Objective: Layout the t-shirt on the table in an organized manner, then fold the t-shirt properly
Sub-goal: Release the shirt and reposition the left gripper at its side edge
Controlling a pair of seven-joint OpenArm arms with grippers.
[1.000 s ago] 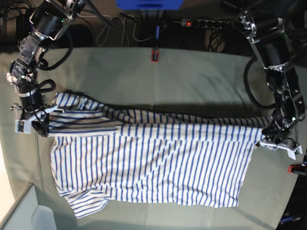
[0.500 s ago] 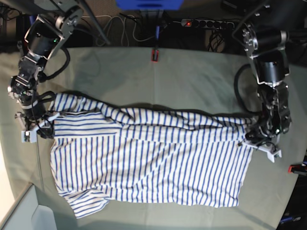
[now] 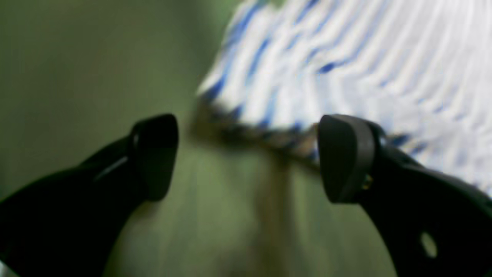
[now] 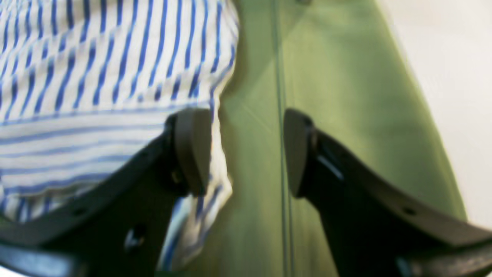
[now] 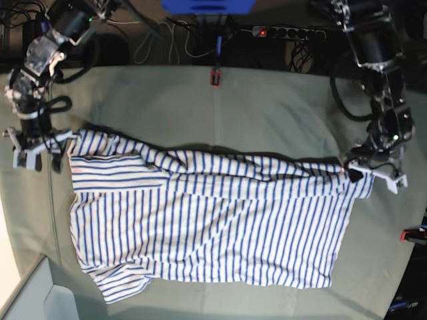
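Observation:
The t-shirt [image 5: 213,227], white with thin blue stripes, lies spread across the table [image 5: 267,107], its far edge bunched into a long wrinkled band. My left gripper [image 5: 373,175] stands open at the shirt's far right corner. The left wrist view shows the left gripper [image 3: 248,157] with its jaws wide apart over the blurred hem of the t-shirt [image 3: 346,57]. My right gripper [image 5: 39,153] is open just off the shirt's far left corner. In the right wrist view, only green cloth lies between the right gripper [image 4: 246,152] jaws, and the t-shirt [image 4: 96,77] edge touches the left finger [image 4: 192,150].
A red clamp [image 5: 215,77] sits on the table's far edge and another red clamp [image 5: 413,235] at its right edge. Behind the table lie a power strip [image 5: 287,31] and cables. A grey bin [image 5: 40,297] stands at the front left corner.
Both grippers have opened and let go of the shirt's far corners. The left gripper moved toward the back; the right gripper rose a little toward the back. The shirt's far edge now lies slack.

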